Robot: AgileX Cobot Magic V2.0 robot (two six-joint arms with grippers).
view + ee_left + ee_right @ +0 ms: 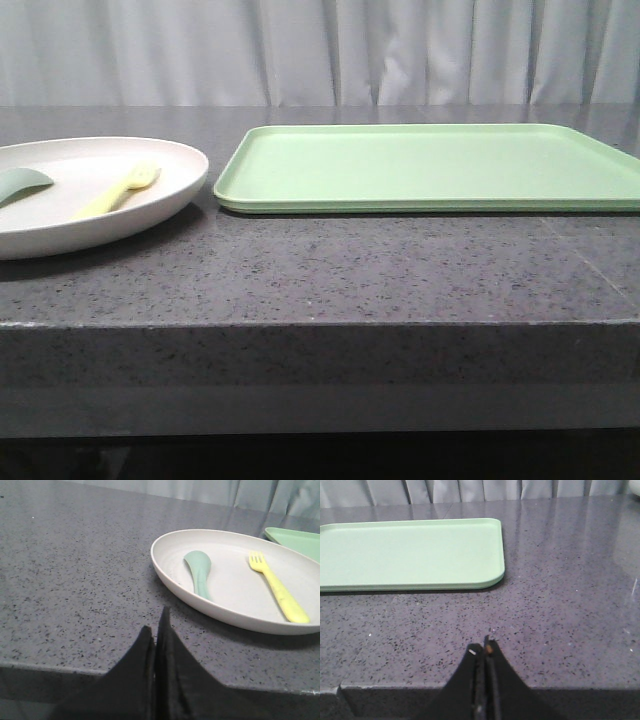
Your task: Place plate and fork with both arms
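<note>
Table (330,270) first, dark speckled stone, carrying the green tray (430,165). Beside the tray, apart from it, sits the plate (120,215), with the fork (118,190) and a grey-green spoon (22,183) lying in it. My left pincer (156,630) hangs short of the plate, jaws pressed together and empty; my right pincer (483,650) is likewise closed near the tray's corner. I judge I should open the left wide, take the plate's near rim level, so the fork cannot slide.

Soft even light, slight blur.
</note>
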